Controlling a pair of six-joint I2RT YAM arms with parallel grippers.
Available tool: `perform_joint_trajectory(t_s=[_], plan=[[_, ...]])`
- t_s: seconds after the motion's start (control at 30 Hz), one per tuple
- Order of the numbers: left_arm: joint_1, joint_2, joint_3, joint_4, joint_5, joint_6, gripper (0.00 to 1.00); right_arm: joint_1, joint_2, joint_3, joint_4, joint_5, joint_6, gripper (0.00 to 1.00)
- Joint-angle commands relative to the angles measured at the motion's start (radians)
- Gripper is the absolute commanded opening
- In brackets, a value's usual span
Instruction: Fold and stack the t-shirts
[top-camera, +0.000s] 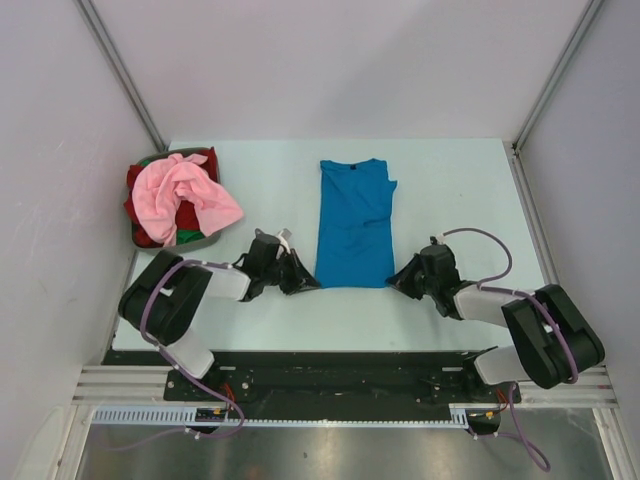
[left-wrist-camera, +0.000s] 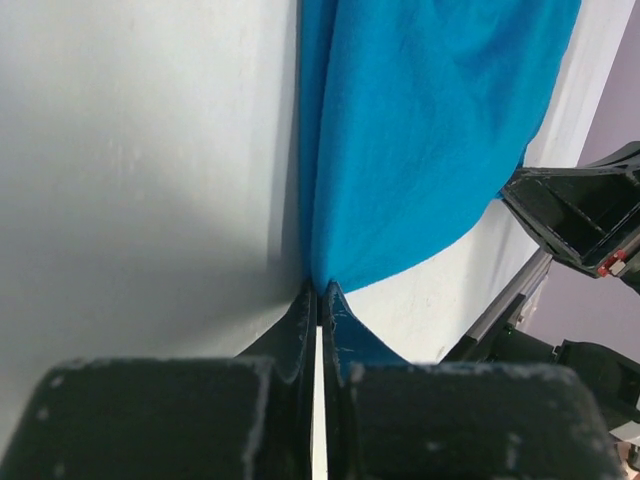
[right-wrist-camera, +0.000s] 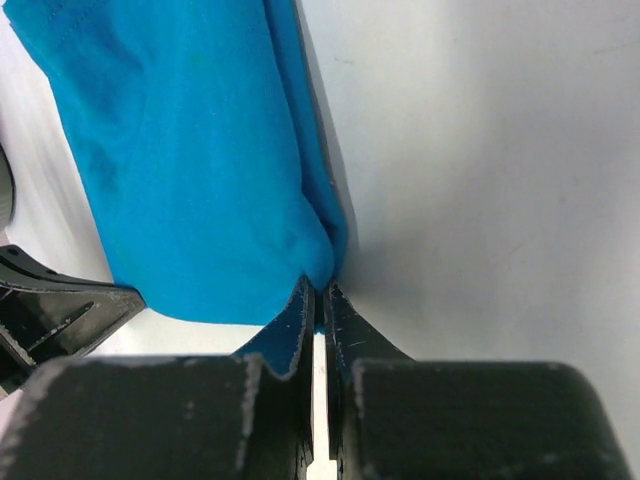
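The blue t-shirt (top-camera: 355, 225) lies long and narrow on the middle of the table (top-camera: 460, 200); the left gripper (top-camera: 300, 278) and right gripper (top-camera: 402, 277) each pinch a near corner; the next fold probably needs both lifting together.

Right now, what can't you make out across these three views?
- Top view: the pink t-shirt covers most of the red t-shirt and basket; the count underneath is hidden.
- Both wrist views: the blue t-shirt is cut off by the top edge.
- At the left gripper and right gripper: how much cloth is pinched, hidden by the fingers.
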Motion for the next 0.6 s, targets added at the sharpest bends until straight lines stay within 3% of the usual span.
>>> perform_joint_trajectory(t_s=[0.0, 0.2, 0.37, 0.57], plan=[[-0.042, -0.086, -0.112, -0.075, -0.055, 0.000, 0.00, 0.058, -0.048, -0.052, -0.114, 0.040, -0.010, 0.00], [-0.140, -0.287, -0.254, -0.095, -0.135, -0.069, 0.00, 0.207, -0.249, -0.107, -0.278, 0.172, 0.044, 0.00], [-0.225, -0.464, -0.344, -0.183, -0.244, -0.135, 0.00, 0.409, -0.444, -0.135, -0.430, 0.293, 0.139, 0.00], [-0.269, -0.733, -0.343, -0.371, -0.301, -0.155, 0.00, 0.569, -0.574, -0.058, -0.602, 0.455, 0.185, 0.00]])
